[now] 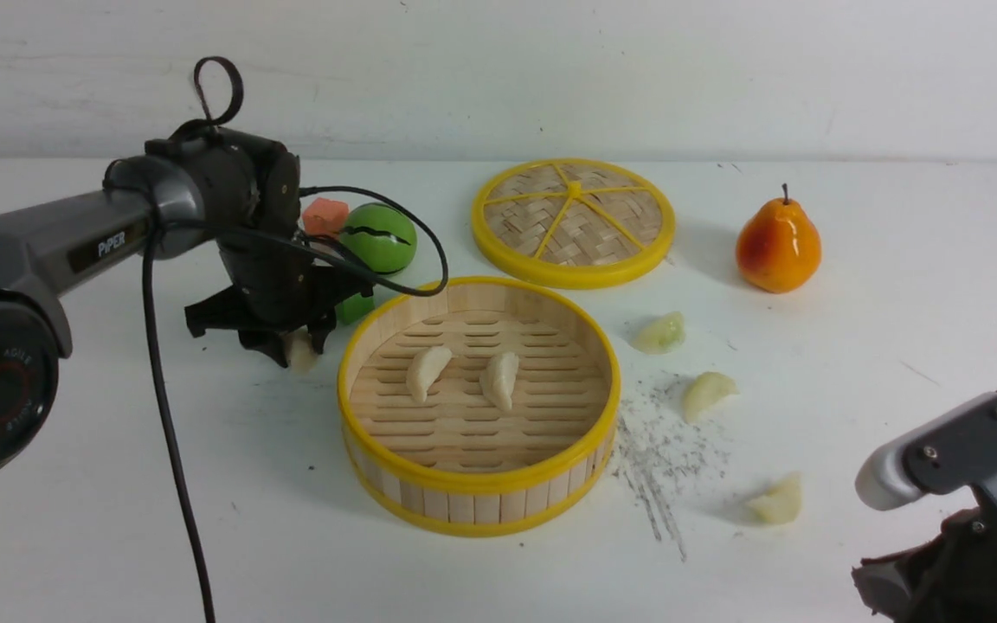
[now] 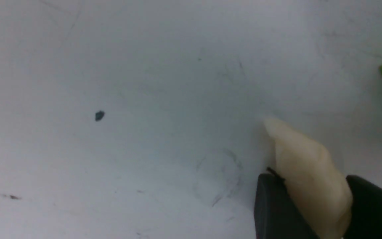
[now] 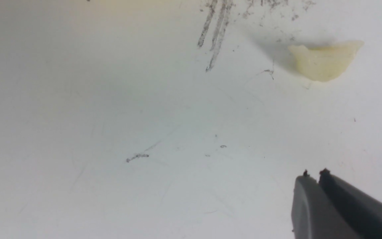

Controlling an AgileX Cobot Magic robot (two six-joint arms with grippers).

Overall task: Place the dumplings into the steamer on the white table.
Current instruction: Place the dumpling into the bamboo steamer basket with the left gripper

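One dumpling (image 2: 305, 166) in left gripper (image 2: 310, 181)

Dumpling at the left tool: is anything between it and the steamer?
Nothing visible does. The dumpling sits in the left tool on the white table beside the steamer; only the steamer's own wall must be cleared. The green cube lies farther back, off that line.

Dark grey PIPER-marked arm (image 1: 40, 234) carries a black cable (image 1: 165, 415)
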